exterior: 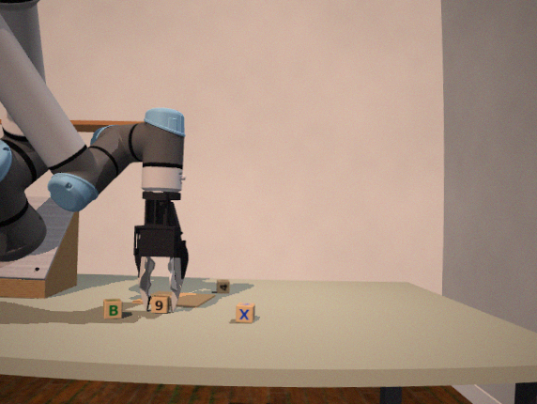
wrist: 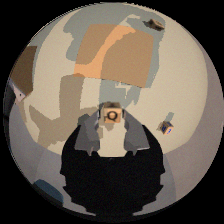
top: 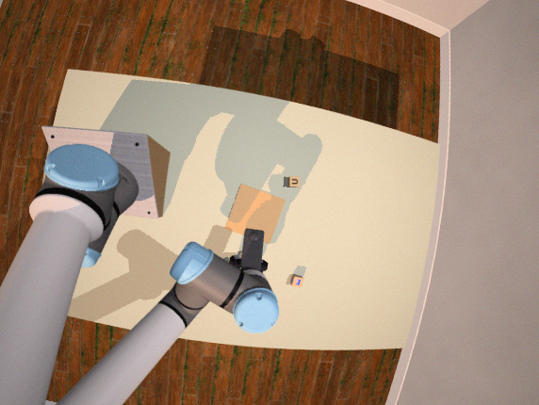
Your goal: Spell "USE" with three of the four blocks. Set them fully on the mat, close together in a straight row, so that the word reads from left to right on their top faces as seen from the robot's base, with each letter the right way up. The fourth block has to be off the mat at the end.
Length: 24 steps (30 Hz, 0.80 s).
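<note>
Gripper (top: pixel 249 263) (exterior: pixel 161 307) (wrist: pixel 111 110) points down at table level, jaws partly spread around a block with a black 9 on its side (exterior: pixel 160 304) (wrist: pixel 112 114), not pinching it. Narrow gaps beside the block in wrist view; any light touch, cannot tell. Its top letter is round, O or Q, exact one unclear. That block sits on the table (top: pixel 358 226) (exterior: pixel 352 334) (wrist: pixel 185 85), off the mat (top: pixel 258 212) (exterior: pixel 199 300) (wrist: pixel 130 57) but near its edge. Beside it in exterior view, block with green B on its side (exterior: pixel 113 309), also off mat, top letter unreadable. Block with blue X on its side (top: pixel 297 282) (exterior: pixel 245 313) (wrist: pixel 167 128) stands apart, blue letter on top looks like E. U block (top: pixel 294 182) (exterior: pixel 222 287) (wrist: pixel 156 24) near the mat's far side from the gripper, off it, in shadow. Word not spelled.
</note>
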Tool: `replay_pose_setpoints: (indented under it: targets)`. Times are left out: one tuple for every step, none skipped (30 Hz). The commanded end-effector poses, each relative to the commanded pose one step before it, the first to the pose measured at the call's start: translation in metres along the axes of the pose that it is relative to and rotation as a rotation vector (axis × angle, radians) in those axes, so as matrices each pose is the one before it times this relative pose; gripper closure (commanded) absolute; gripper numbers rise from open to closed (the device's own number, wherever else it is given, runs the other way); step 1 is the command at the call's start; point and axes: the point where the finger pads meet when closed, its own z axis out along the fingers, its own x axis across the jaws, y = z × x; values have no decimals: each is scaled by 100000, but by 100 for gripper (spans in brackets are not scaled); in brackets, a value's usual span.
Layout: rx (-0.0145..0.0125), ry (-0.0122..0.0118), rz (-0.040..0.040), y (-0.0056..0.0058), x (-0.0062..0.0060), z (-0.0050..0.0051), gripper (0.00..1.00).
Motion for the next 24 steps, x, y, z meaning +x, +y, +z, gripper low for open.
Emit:
replay_pose_setpoints:
  targets:
    - [-152, 458, 153, 75, 152, -676, 72]
    - [-36, 62, 61, 36, 49, -216, 72]
    - [1, 1, 1, 1, -1, -238, 72]
    - [3, 1, 1, 0, 2, -270, 72]
    - [2, 1, 1, 0, 0, -301, 72]
    - [3, 1, 1, 0, 1, -330, 72]
    - [3, 1, 1, 0, 1, -355, 72]
    - [3, 1, 1, 0, 0, -378, 72]
    - [0, 0, 0, 0, 0, 0, 72]
    - [0, 0, 0, 0, 0, 0, 72]
    - [3, 1, 1, 1, 0, -397, 72]
    - [4, 1, 1, 0, 1, -411, 72]
    - [4, 1, 1, 0, 1, -422, 72]
    - [4, 1, 1, 0, 1, -429, 72]
    - [4, 1, 1, 0, 1, -431, 72]
    - [4, 1, 1, 0, 0, -429, 72]
    - [3, 1, 1, 0, 0, -423, 72]
    - [4, 1, 1, 0, 0, -412, 72]
    - [4, 1, 1, 0, 1, -397, 72]
    - [4, 1, 1, 0, 1, -378, 72]
    - [3, 1, 1, 0, 0, -356, 72]
    - [3, 1, 1, 0, 0, -330, 72]
    - [3, 1, 1, 0, 1, -301, 72]
    - [2, 1, 0, 1, -1, -271, 72]
